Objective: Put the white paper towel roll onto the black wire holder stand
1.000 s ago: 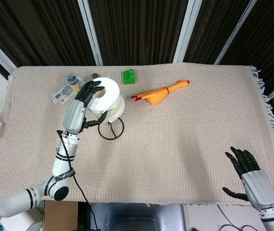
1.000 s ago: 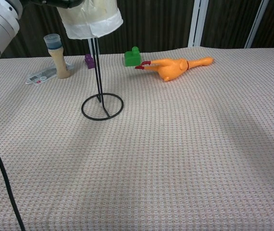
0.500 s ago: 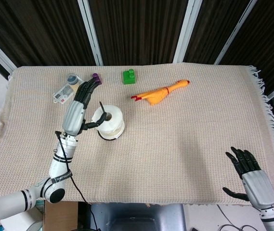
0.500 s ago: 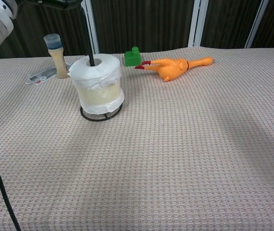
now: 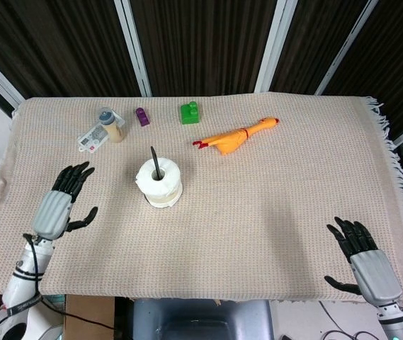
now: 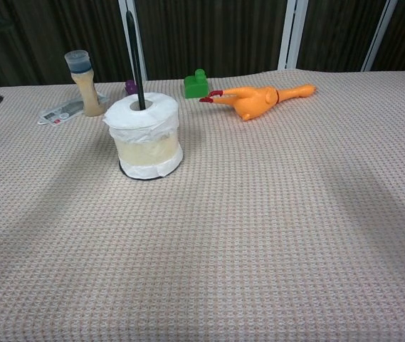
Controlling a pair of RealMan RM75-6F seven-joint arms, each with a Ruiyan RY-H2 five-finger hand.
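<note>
Sitting left of centre in the head view, the white paper towel roll (image 5: 160, 183) is threaded over the black wire holder stand (image 5: 156, 161), whose upright rod pokes out through the roll's core; in the chest view the roll rests low, with only a sliver of the stand's ring base showing under its bottom edge. Neither hand touches it. The left hand (image 5: 61, 207) hovers at the lower left of the head view, well apart from the roll, fingers spread and holding nothing. The right hand (image 5: 362, 258) sits at the lower right corner, likewise spread and empty, far from everything. Along the top of the cloth-covered table (image 5: 272, 212) lie a small bottle (image 5: 109, 122) on a flat card, a purple block (image 5: 142, 116), a green block (image 5: 189, 112) and a yellow rubber chicken (image 5: 235, 137), all clear of the stand. By my reading the placing step is done and the task looks complete: the roll appears seated and upright. What remains, if anything, is only to keep both hands clear so the stand is not knocked.
</note>
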